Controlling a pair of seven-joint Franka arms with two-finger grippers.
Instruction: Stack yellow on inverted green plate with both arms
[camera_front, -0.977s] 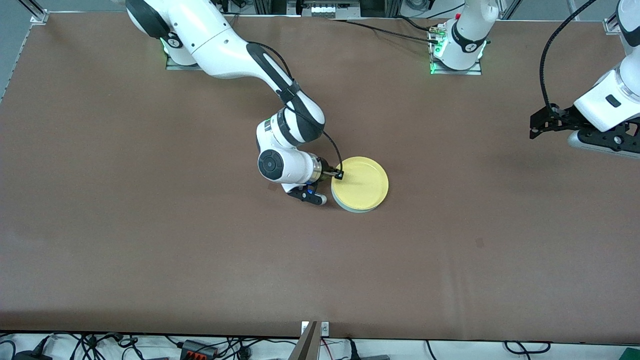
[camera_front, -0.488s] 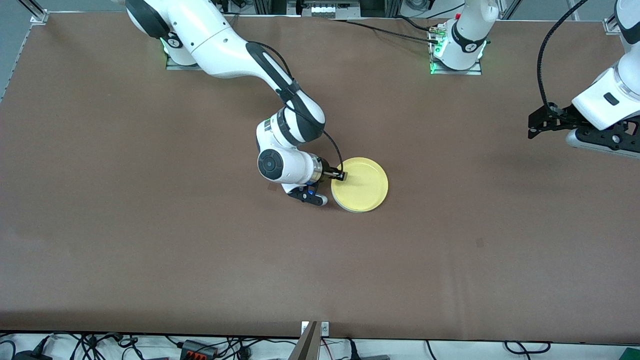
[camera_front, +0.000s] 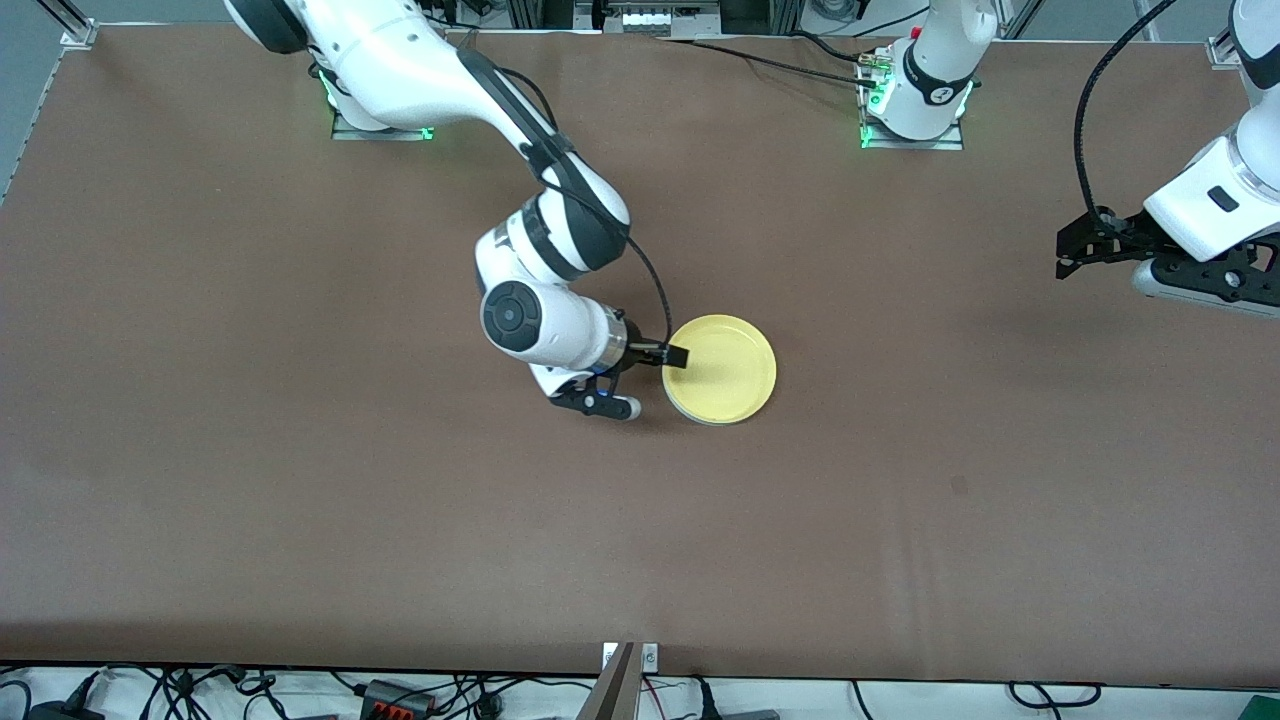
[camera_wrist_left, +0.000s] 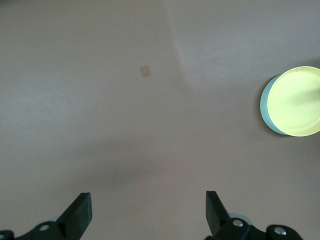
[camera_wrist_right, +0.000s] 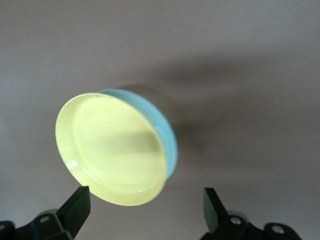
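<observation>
The yellow plate (camera_front: 722, 380) lies rim up on the upside-down green plate (camera_wrist_right: 169, 136) in the middle of the table. Only a thin rim of the green plate shows under it in the front view. Both plates also show in the left wrist view, yellow (camera_wrist_left: 295, 100) on green (camera_wrist_left: 263, 102). My right gripper (camera_front: 665, 358) is open and empty, low beside the stack on the side toward the right arm's end; its fingers (camera_wrist_right: 80, 200) stand apart from the yellow rim. My left gripper (camera_front: 1068, 255) is open and empty, raised over the left arm's end of the table, where that arm waits.
The brown table (camera_front: 300, 450) spreads wide around the stack. A small tan patch (camera_wrist_left: 145, 71) marks the surface. Cables and metal frame parts (camera_front: 640, 20) run along the edge by the arm bases.
The yellow plate settled flat on the green one. My right gripper drew back from the stack toward the right arm's end. The left arm barely moved.
</observation>
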